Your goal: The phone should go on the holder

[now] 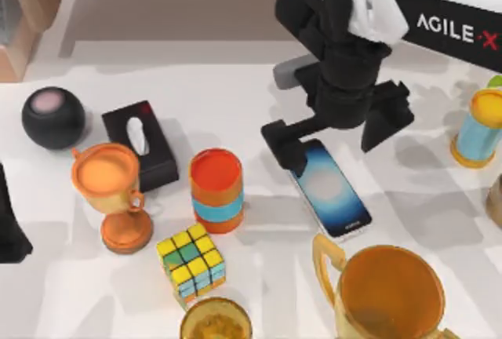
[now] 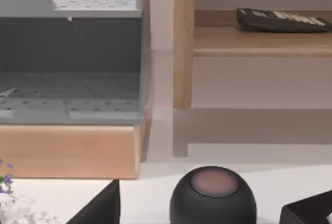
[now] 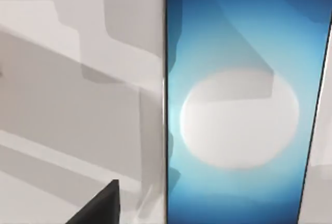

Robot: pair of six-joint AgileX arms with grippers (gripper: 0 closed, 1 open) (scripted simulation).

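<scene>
A dark round speaker [image 1: 52,117] sits at the tabletop's [image 1: 235,88] far left, with a black tissue box [image 1: 141,144] just beside it; both are passed over as no part of the task. The left hand is seen as a dark shape at the left edge [image 1: 9,225], parked, and whether it is spread or closed cannot be told. Nearer the middle, an orange trophy cup [image 1: 112,194], a colour cube [image 1: 190,263] and an orange-and-blue can [image 1: 216,189] are crowded together.

The phone [image 1: 330,187] lies flat, screen up, right of the can. The right hand [image 1: 337,139] is held spread above the phone's far end, one finger [image 1: 282,144] beside its left edge, the other [image 1: 384,119] well to the right. In the right wrist view the screen [image 3: 238,115] is seen close below. For a sound grasp, the fingers are best centred across the narrow sides before closing, and the can is to be avoided. A grey piece [image 1: 289,72] behind the arm may be the holder; this cannot be confirmed.
</scene>
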